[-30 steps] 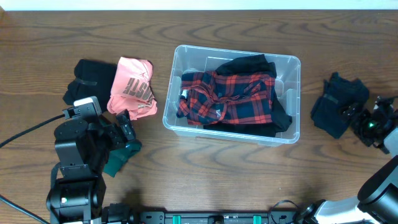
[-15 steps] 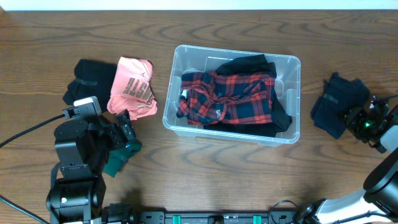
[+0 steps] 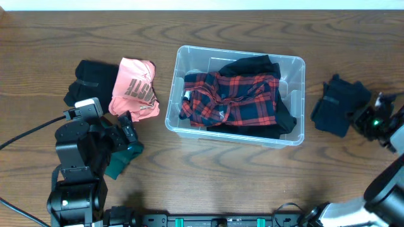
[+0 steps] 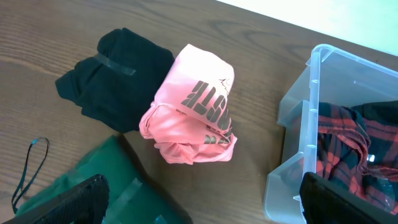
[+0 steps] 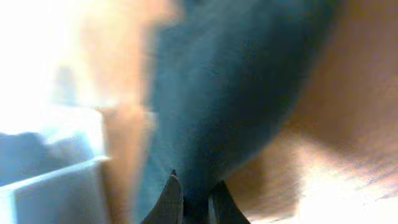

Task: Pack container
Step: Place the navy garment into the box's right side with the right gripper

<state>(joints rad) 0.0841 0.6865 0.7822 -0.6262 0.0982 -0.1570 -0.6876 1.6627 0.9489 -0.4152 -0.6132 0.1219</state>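
Observation:
The clear plastic container [image 3: 189, 60] stands mid-table with a red plaid shirt [image 3: 233, 98] over black clothing inside; its corner [image 4: 298, 162] shows in the left wrist view. At the far right my right gripper [image 3: 365, 118] is shut on a dark navy garment [image 3: 339, 104], whose cloth [image 5: 236, 93] is pinched between the fingertips [image 5: 171, 193] in the blurred right wrist view. My left gripper [image 3: 126, 129] stands open over a green garment [image 3: 123, 157], its fingers [image 4: 74, 199] wide apart and holding nothing.
A pink shirt with dark lettering [image 3: 134, 88] and a black garment [image 3: 91, 82] lie left of the container; the same pink shirt [image 4: 193, 106] and black garment [image 4: 115, 78] show in the left wrist view. A black cable [image 3: 25, 135] runs to the left arm.
The right gripper closed on the navy garment and drew it slightly left toward the container. The left arm has not moved.

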